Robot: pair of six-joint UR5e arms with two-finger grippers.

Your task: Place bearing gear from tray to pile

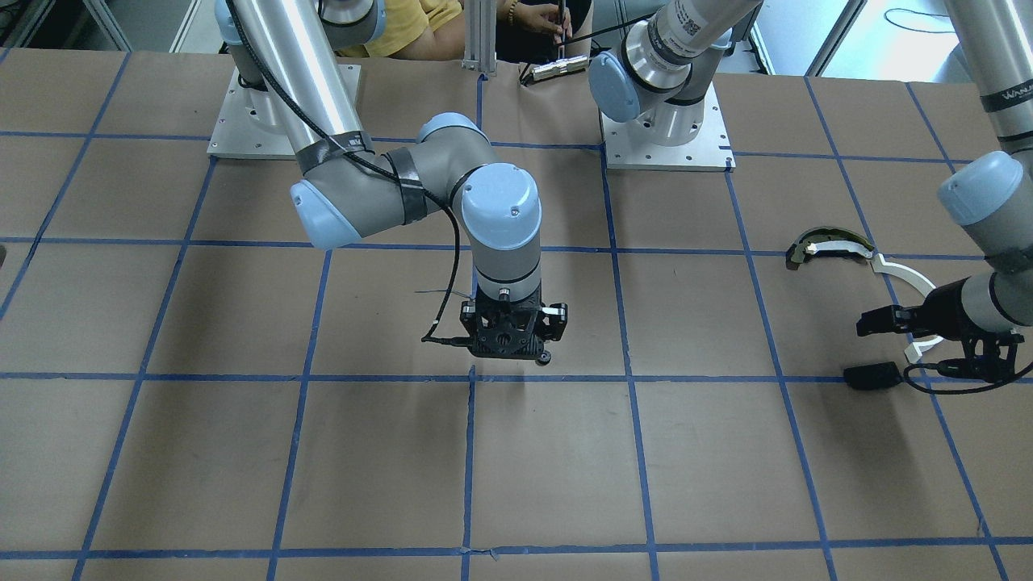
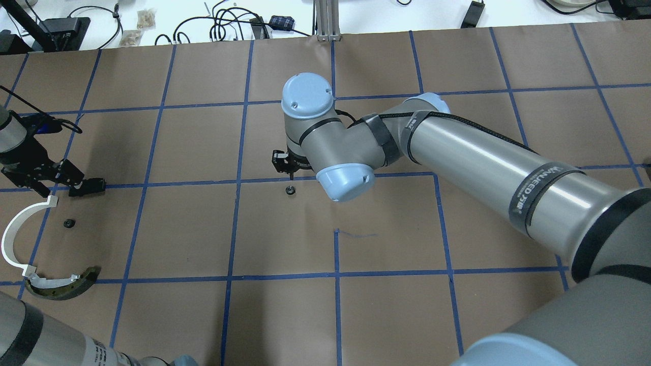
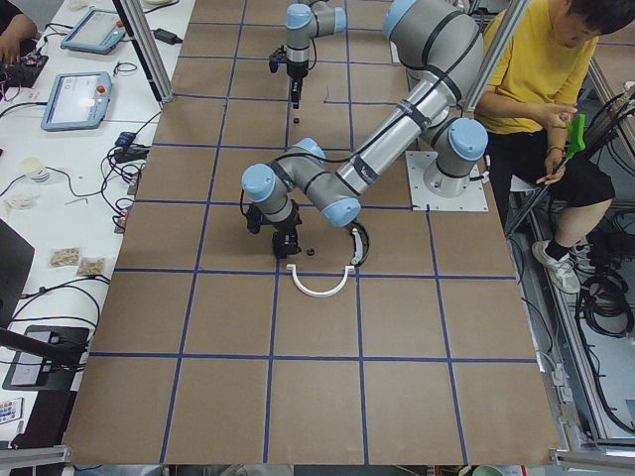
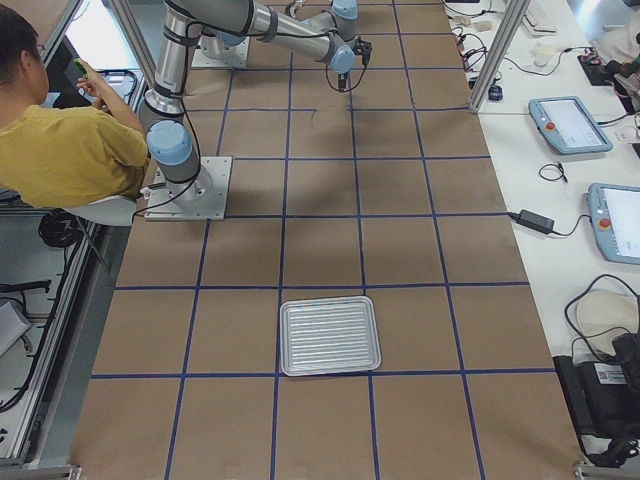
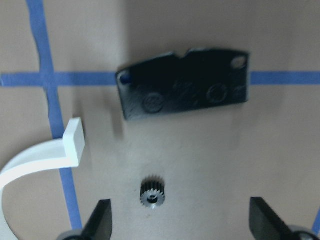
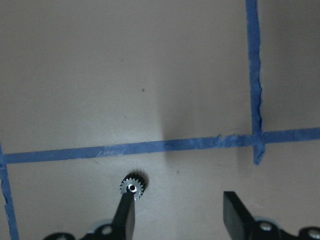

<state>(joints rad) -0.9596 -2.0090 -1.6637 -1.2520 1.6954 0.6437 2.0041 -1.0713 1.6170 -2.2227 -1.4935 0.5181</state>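
At the middle of the table, the right gripper [image 6: 179,202] stands with its two fingers spread wide and nothing between them. A small dark toothed metal gear with a bright hub [image 6: 132,186] lies on the paper at the tip of one finger; whether the two touch cannot be told. At the table's end on the robot's left, the left gripper [image 5: 180,202] is likewise wide open and grasps nothing. A second small toothed gear [image 5: 151,192] lies on the paper between its fingers, nearer one of them.

Just beyond that gear lies the flat black rectangular plate [image 5: 185,90], across a tape line. The white curved plastic strip [image 2: 15,239] lies beside it, its far end meeting the dark curved piece with a pale top [image 2: 63,284]. These parts make up the pile, and the second gear sits among them.

The right arm's forearm carries a black band with pale lettering [image 2: 529,189] that begins "WAN"; the rest is unclear. A label with a square code [image 1: 691,24] is on the left arm.

A ribbed silver metal tray [image 4: 329,335] lies at the opposite end, well apart from both grippers.

The table [image 1: 242,468] is covered in brown paper gridded with blue tape. A person in a yellow shirt [image 3: 556,69] sits behind the robot's bases, and two teach pendants [image 4: 570,125] lie on a white bench alongside.
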